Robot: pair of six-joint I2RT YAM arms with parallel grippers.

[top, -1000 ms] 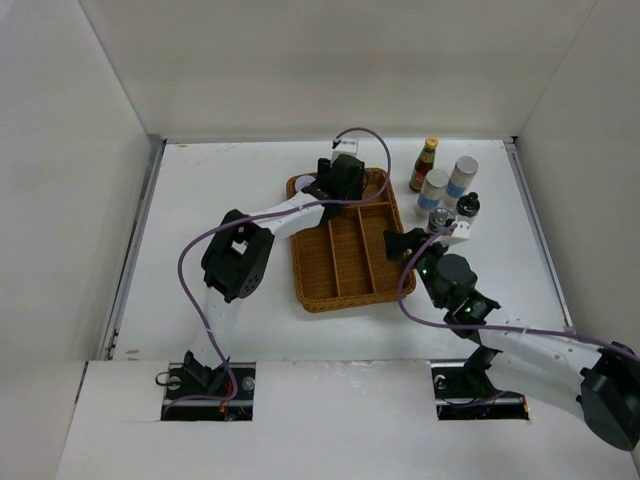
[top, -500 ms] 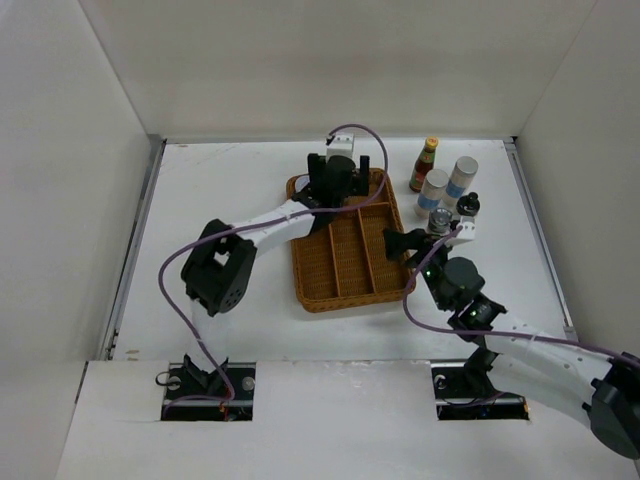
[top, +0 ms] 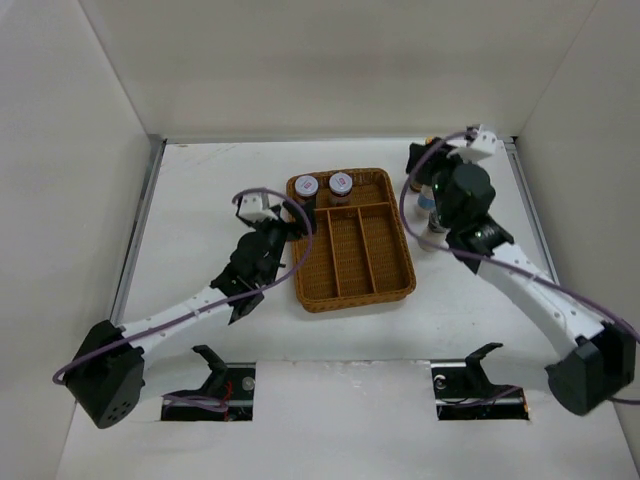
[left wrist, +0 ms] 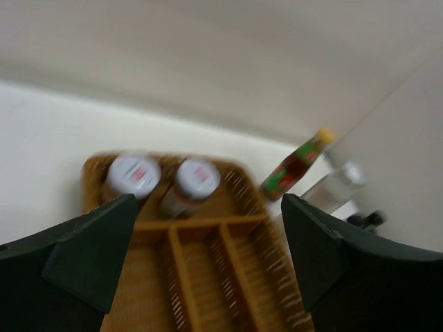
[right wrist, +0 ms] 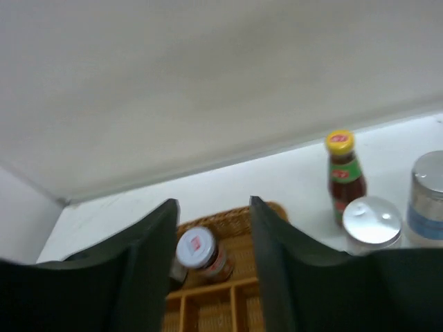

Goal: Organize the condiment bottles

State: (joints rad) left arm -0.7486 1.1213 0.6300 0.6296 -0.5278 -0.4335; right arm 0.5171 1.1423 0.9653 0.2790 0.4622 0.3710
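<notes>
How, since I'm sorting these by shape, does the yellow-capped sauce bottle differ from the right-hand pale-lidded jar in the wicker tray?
The sauce bottle is tall and slim with a narrow neck; the jar is short and squat. The sauce bottle has a small yellow cap; the jar has a wide pale lid with a red mark. The sauce bottle stands outside the wicker tray; the jar stands in its far compartment. Both are upright.

I note a brown wicker tray (top: 352,262) standing on the white table (top: 200,190), near its middle and slightly skewed. I count three long compartments side by side and one cross compartment at the far end. White panel walls (top: 330,70) enclose the table on three sides.
</notes>
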